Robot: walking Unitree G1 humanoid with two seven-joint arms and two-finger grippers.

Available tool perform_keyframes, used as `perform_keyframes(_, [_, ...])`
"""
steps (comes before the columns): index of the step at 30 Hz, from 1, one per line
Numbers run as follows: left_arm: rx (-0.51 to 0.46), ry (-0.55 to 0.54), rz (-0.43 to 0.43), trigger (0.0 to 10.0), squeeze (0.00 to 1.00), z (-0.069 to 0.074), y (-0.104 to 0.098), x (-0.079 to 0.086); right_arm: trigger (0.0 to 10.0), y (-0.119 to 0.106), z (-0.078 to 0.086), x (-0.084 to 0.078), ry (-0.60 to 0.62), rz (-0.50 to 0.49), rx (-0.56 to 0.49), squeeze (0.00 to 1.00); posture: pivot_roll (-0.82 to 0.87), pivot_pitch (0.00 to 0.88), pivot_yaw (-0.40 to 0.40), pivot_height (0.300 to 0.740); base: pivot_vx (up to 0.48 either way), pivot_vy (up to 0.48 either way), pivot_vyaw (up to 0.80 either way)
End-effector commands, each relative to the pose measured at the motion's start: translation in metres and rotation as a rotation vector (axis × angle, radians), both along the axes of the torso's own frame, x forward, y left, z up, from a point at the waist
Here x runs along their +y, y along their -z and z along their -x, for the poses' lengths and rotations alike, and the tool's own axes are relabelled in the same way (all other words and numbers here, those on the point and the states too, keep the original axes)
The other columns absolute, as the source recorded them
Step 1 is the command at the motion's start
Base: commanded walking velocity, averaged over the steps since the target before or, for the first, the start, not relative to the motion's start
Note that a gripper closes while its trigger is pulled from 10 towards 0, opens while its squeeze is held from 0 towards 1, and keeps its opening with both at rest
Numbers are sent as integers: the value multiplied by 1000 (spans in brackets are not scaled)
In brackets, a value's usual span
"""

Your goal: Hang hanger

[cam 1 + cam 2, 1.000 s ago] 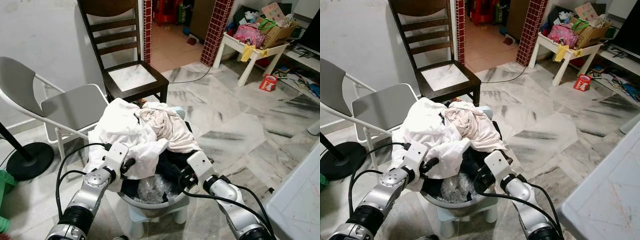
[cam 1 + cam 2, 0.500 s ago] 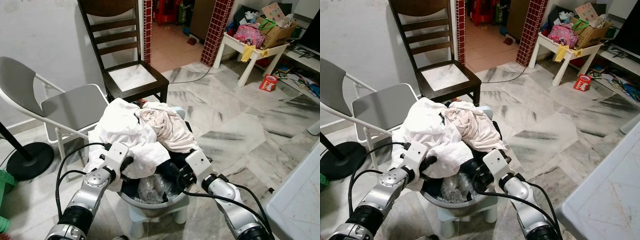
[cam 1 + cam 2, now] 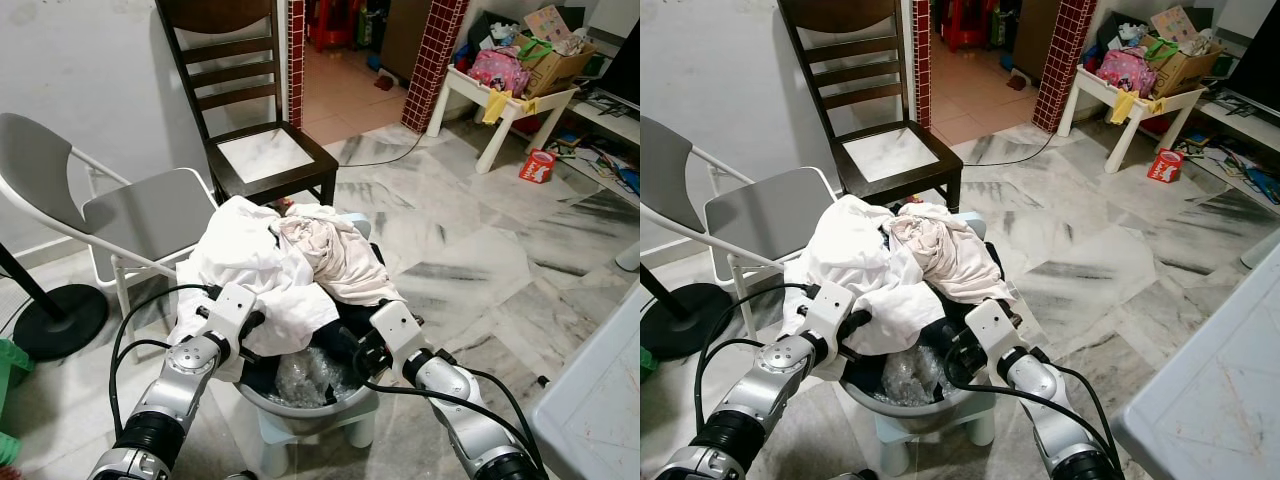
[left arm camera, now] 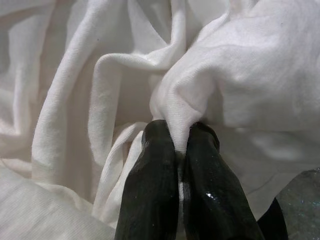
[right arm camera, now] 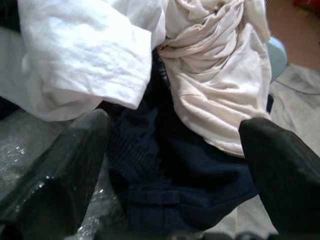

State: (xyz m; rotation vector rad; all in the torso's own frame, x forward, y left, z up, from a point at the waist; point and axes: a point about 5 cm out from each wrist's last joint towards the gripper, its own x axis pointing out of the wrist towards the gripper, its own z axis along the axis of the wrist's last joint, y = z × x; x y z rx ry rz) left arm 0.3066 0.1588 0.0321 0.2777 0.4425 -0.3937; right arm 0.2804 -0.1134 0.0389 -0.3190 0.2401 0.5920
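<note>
Hanger not discernible among soft, limp laundry. Left gripper (image 4: 177,150) pinches a white garment (image 4: 240,75) fold; right gripper (image 5: 175,165) gapes wide over dark clothing (image 5: 190,185).

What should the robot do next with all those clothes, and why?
Probably lift the white garment a little. The left gripper already pinches a fold of it, while the right gripper hangs open over the dark garment in the basin.
</note>
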Motion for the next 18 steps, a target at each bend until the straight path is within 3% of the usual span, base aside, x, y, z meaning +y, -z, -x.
perform_keyframes(1, [-41,-15,3,0,0,-4,-6,3,10000,-1,3,3,-67,-34,28,0,-17,67,-22,740,0,0,0])
perform_keyframes(7, [-158,-31,35,0,0,-13,-25,3,10000,-2,2,0,-84,-24,33,0,-14,62,-19,740,0,0,0])
perform_keyframes(10, [-281,-28,92,0,0,-24,-51,-2,10000,-2,-3,-6,-32,-4,15,0,-11,57,-14,740,0,0,0])
perform_keyframes(11, [-281,-28,92,0,0,-24,-51,-2,10000,-2,-3,-6,-32,-4,15,0,-11,57,-14,740,0,0,0])
perform_keyframes(13, [-415,-11,115,0,0,-38,-82,-7,10000,-4,-9,-11,27,9,-3,0,-7,53,-7,740,0,0,0])
perform_keyframes(14, [-415,-11,115,0,0,-38,-82,-7,10000,-4,-9,-11,27,9,-3,0,-7,53,-7,740,0,0,0])
perform_keyframes(15, [-506,-16,139,0,0,-47,-105,-10,10000,-5,-12,-13,53,15,-12,0,-6,49,-3,740,0,0,0])
perform_keyframes(16, [-506,-16,139,0,0,-47,-105,-10,10000,-5,-12,-13,53,15,-12,0,-6,49,-3,740,0,0,0])
perform_keyframes(18, [-681,-7,195,0,0,-61,-154,-21,10000,-7,-16,-14,90,22,-36,0,-3,44,1,740,0,0,0])
